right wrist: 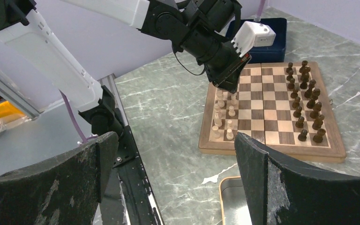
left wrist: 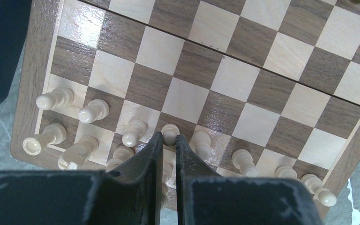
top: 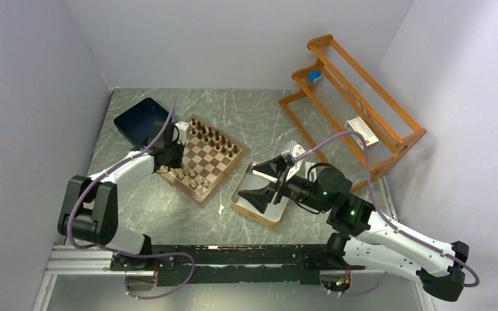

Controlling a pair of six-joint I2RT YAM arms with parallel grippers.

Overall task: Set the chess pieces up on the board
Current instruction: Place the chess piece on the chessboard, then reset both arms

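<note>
Setup nearly done: on the board (top: 207, 155), at the counter's far left, dark pieces (top: 219, 138) line its far edge; left jaws pinch a pale pawn (left wrist: 170, 133) among the near ranks; right jaws gape, empty.

The board (left wrist: 201, 70) is varnished wood and pretty glossy, with light glaring off the squares. The pale chess pieces (left wrist: 93, 110) are smooth turned wood with a soft sheen. The dark chess pieces (right wrist: 304, 101) are the same, just a deeper stain. The bench (top: 246, 110) looks like polished grey-green marble with white veins. The left claw (left wrist: 168, 138) and right claw (right wrist: 176, 138) both have matt black fingers, plastic by the look of them, scuffed grey along the edges. The tin (right wrist: 234, 206) is gold-coloured metal, dull silver inside. The rack (top: 363, 85) is shiny orange wood.
</note>
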